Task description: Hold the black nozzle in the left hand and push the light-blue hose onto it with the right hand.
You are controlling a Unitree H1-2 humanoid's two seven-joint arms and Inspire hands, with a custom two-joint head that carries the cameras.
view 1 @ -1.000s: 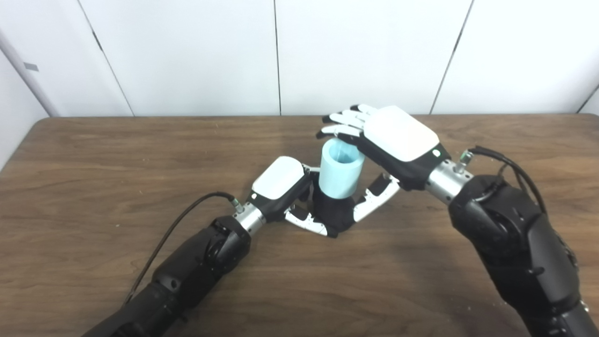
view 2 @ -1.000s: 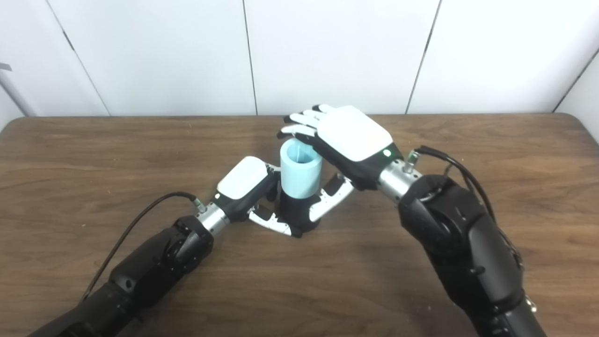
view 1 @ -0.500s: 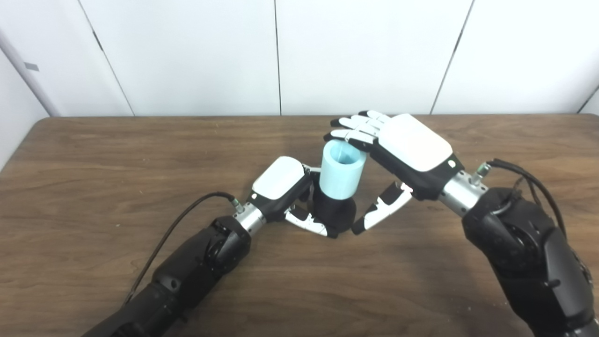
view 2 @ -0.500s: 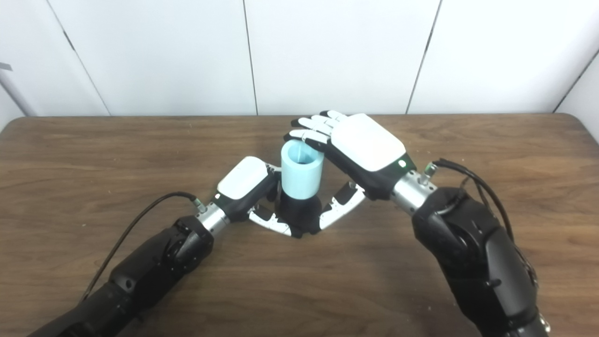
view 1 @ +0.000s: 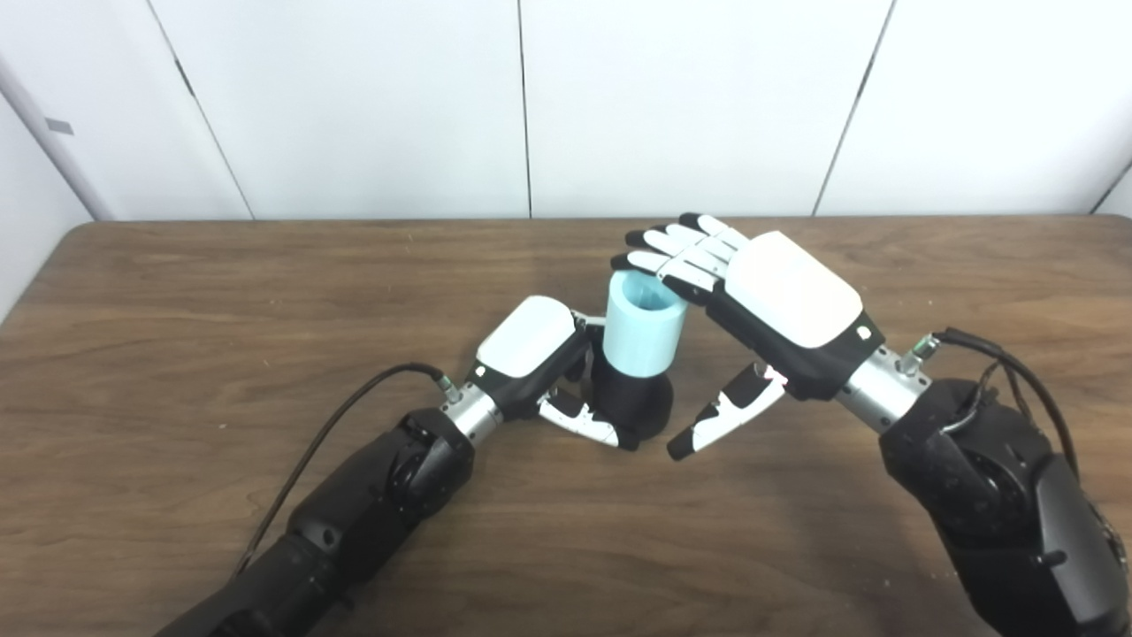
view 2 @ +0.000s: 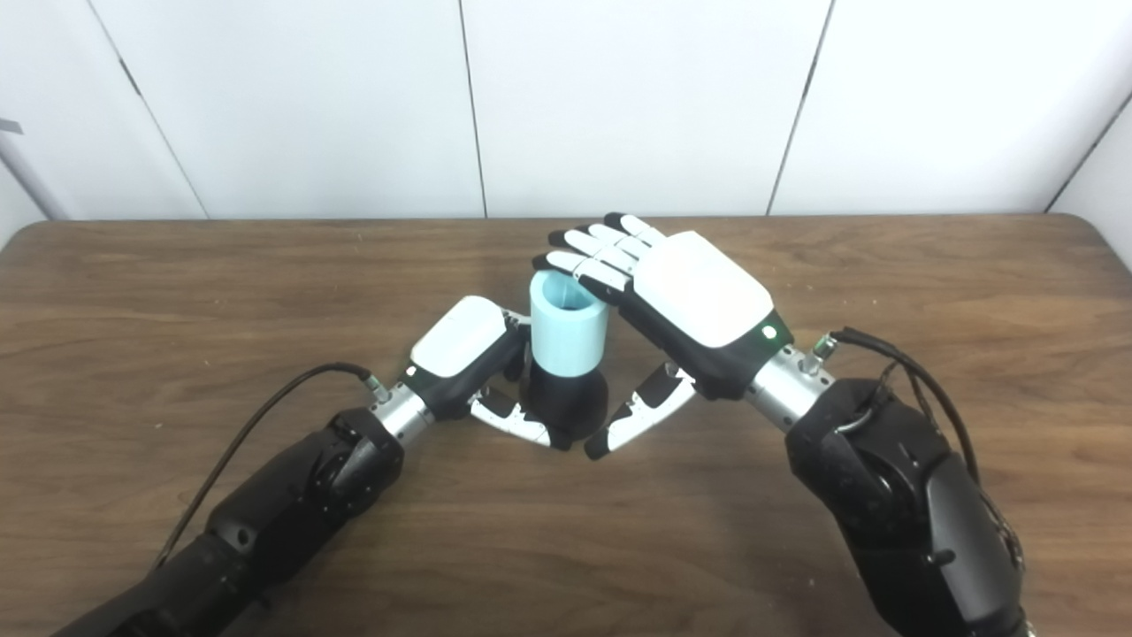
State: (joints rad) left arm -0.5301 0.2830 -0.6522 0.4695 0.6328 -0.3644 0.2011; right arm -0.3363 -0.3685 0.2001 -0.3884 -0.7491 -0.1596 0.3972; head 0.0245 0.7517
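Note:
The black nozzle (view 1: pixel 630 398) stands upright on the table, and my left hand (view 1: pixel 539 354) is shut around its base from the left. The light-blue hose (view 1: pixel 643 324), a short open tube, sits upright on top of the nozzle. My right hand (view 1: pixel 769 305) is open just to the right of the hose, palm down. Its fingers (view 1: pixel 672 252) reach over the far rim of the hose, and its thumb (view 1: pixel 727 410) hangs free beside the nozzle without touching it. The same scene shows in the right eye view, with the hose (view 2: pixel 568 330) and my right hand (view 2: pixel 694 305).
The brown wooden table (view 1: pixel 177 292) runs to a white panelled wall at the back. A black cable (view 1: pixel 336 429) trails from my left wrist across the table. Another cable (view 1: pixel 1017 376) loops at my right wrist.
My right hand has drawn back to the right and toward me, opening away from the hose. Its thumb has left the nozzle's side. My left hand, nozzle and hose have stayed put.

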